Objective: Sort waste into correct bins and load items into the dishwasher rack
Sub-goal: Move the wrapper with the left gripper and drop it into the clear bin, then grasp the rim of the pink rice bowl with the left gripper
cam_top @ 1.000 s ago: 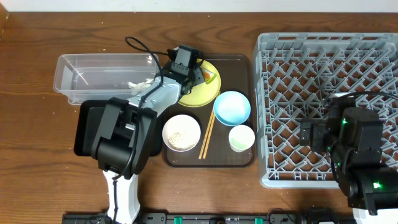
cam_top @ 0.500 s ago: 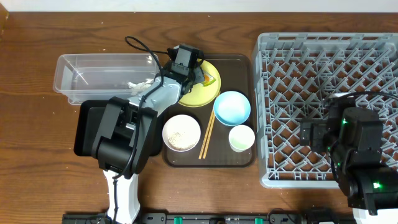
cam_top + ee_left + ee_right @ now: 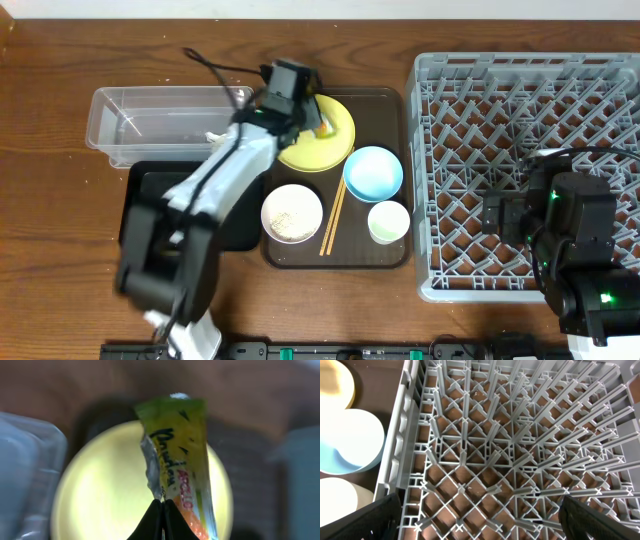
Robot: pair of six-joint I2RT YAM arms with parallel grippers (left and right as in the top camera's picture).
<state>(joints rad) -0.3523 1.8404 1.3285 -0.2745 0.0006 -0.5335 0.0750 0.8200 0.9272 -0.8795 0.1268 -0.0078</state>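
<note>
Nearest the robot, the right gripper point(image 3: 482, 520) hung over the near part of the dishwasher rack point(image 3: 520, 100), its jaws spread wide with nothing between them. The rack's pegs stood bare in both views, so no loading had been done.

On the near half of the brown serving tray point(image 3: 385, 105) sat the white bowl point(image 3: 292, 213) with rice grains in it, the chopsticks point(image 3: 333, 218) just beside it, and the small pale cup point(image 3: 388, 222). The light-blue bowl point(image 3: 373, 172) sat behind the cup. To the left, what showed of the black tray point(image 3: 140, 200) beside the arm held nothing.

Farther back, the left gripper point(image 3: 161, 519) had its jaws pinched tight on the lower end of the green-yellow snack wrapper point(image 3: 177, 455), held over the yellow plate point(image 3: 100, 490). Farthest, the clear plastic tub point(image 3: 150, 125) did not have the wrapper in it.

By my reading, the job was at its first step. The wrapper was gripped but not binned, and the rice and all five items were left to handle.
</note>
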